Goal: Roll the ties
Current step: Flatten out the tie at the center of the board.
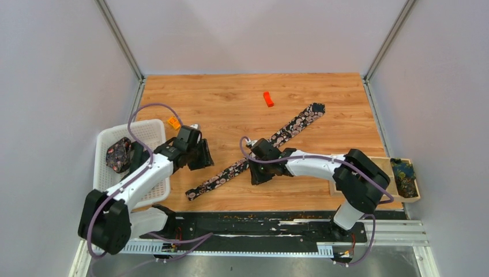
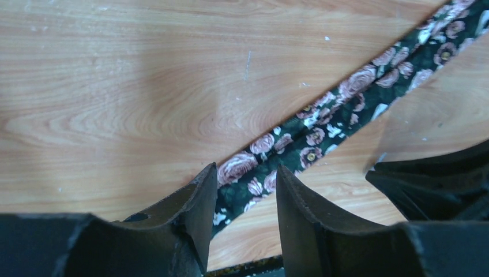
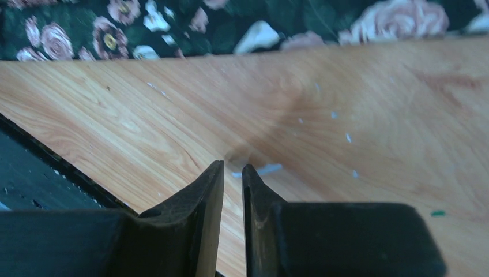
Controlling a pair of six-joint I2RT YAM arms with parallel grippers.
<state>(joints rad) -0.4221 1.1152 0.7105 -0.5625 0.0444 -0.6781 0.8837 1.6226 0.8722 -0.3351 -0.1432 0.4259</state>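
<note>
A black floral tie [image 1: 295,123] is lying flat on the wooden tabletop [image 1: 230,98], stretching diagonally from near the front edge up toward the far right. Both arms are reaching in over its lower half.

The left hand [image 1: 199,154] is hanging just beside the tie's near stretch. In the left wrist view, the left hand [image 2: 247,173] is standing released, its two fingers [image 2: 196,210] spread apart, and the rose-printed fabric [image 2: 323,115] is showing through the gap beneath them. Whether the tips are touching the cloth is hard to judge from this angle.

The right hand [image 1: 259,170] is sitting over the tie's middle. In its own wrist view, the right hand [image 3: 233,167] is clenched to a thin slit with nothing between the fingers [image 3: 202,202]. Bare wood is lying under them, and the tie [image 3: 173,23] is running across the top of that view, just ahead.

A rolled tie [image 1: 119,154] is resting inside the white basket [image 1: 151,124] at the left. A blue-yellow patterned tie [image 1: 403,172] is lying in the wooden tray [image 1: 419,187] at the right. An orange block [image 1: 267,99] is sitting well apart, toward the back.
</note>
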